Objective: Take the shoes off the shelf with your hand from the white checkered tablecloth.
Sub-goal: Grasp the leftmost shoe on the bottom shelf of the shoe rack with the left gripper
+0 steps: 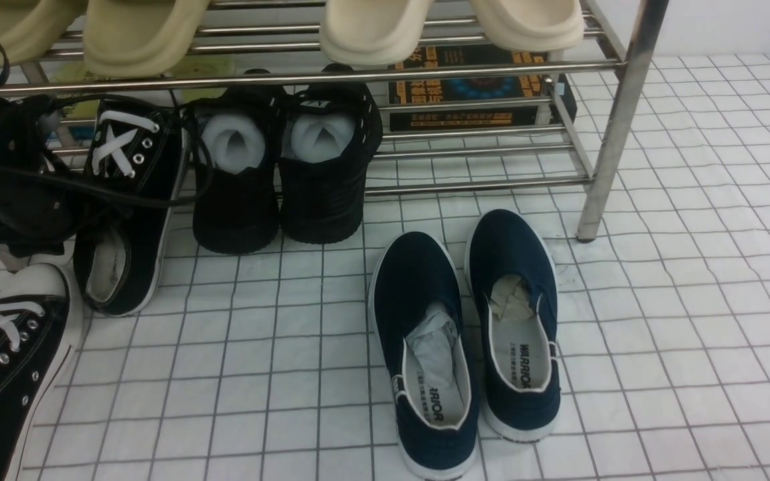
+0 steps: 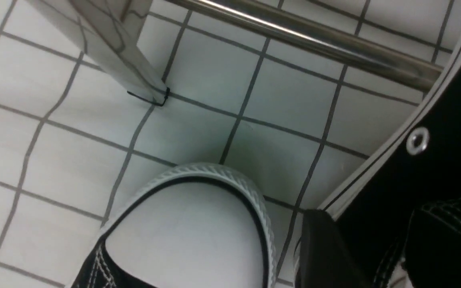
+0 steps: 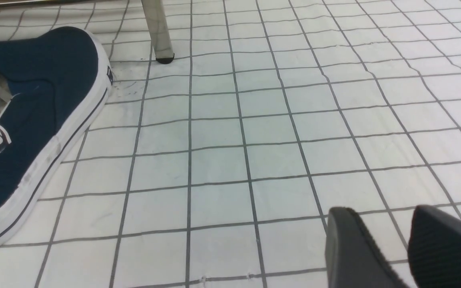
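One shoe [image 1: 127, 220] at shelf [image 1: 617, 127] edge, possibly gripped; tablecloth [image 1: 692, 300] open rightward.

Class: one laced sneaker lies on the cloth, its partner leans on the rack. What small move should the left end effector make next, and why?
Probably close the left end effector on the leaning sneaker: one finger sits beside its white sole edge, and it is propped on the shelf while its mate lies on the tablecloth.

Two black shoes [image 1: 321, 200] with white stuffing stand side by side. Two dark blue slip-on shoes [image 1: 418, 300] lie at their 5 o'clock. Pale slippers [image 1: 371, 30] sit at 12 o'clock, and a dark box [image 1: 472, 90] at 2 o'clock.
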Controlling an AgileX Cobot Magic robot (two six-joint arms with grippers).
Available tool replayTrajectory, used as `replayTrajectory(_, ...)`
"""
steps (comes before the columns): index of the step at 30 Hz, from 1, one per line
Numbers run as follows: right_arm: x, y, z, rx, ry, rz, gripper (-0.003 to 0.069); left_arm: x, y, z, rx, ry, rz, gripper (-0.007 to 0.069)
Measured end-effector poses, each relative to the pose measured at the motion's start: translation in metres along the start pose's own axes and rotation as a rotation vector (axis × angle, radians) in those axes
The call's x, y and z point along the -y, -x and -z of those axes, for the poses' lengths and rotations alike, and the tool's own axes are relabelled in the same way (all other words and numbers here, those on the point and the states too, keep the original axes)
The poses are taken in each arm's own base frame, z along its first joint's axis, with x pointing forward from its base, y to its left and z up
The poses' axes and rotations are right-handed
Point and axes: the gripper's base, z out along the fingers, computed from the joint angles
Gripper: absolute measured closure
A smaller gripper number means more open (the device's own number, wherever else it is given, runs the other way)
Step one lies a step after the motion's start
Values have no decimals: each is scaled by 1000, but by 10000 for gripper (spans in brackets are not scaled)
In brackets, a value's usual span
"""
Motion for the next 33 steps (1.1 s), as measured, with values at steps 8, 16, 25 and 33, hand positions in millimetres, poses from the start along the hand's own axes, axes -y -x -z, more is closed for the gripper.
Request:
replayTrajectory(8,0,0,0,0,0,0,420,3,1,-1,5,-8,-5,596)
replayTrajectory(16,0,0,0,0,0,0,420,0,0,8,-21,17,-13,623)
replayTrajectory(25,0,0,0,0,0,0,420,-4,5,41,18,23,-8,620)
replayTrajectory(33,0,0,0,0,0,0,420,-5,3,41,-4,35,-7,620)
